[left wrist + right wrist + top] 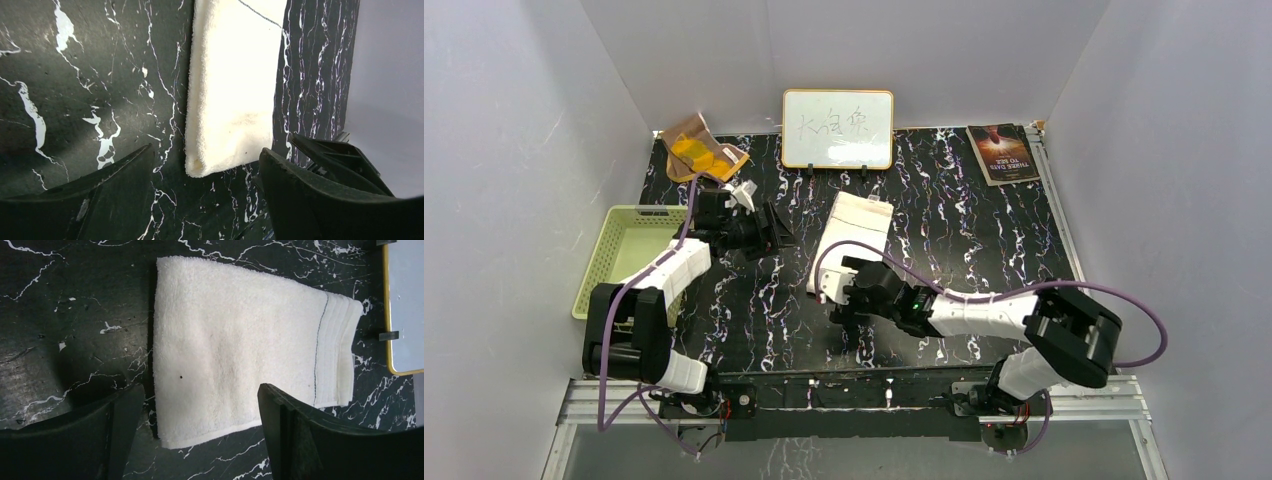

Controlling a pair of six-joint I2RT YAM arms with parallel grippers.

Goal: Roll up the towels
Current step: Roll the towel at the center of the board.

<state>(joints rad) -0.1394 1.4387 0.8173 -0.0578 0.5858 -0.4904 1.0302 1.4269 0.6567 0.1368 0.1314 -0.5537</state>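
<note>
The cream-beige towel (852,238) lies folded flat in the middle of the black marbled table, with its thin dark line (320,347) near the far end. It also shows in the left wrist view (232,85) and the right wrist view (240,350). My left gripper (776,230) is open and empty, just left of the towel. My right gripper (849,290) is open and empty, over the towel's near end. The orange-and-brown cloth (699,150) lies crumpled at the back left corner.
A pale green slotted basket (624,255) stands at the left table edge. A small whiteboard (838,129) stands at the back centre on its feet. A dark booklet (1003,153) lies at the back right. Grey walls enclose the table.
</note>
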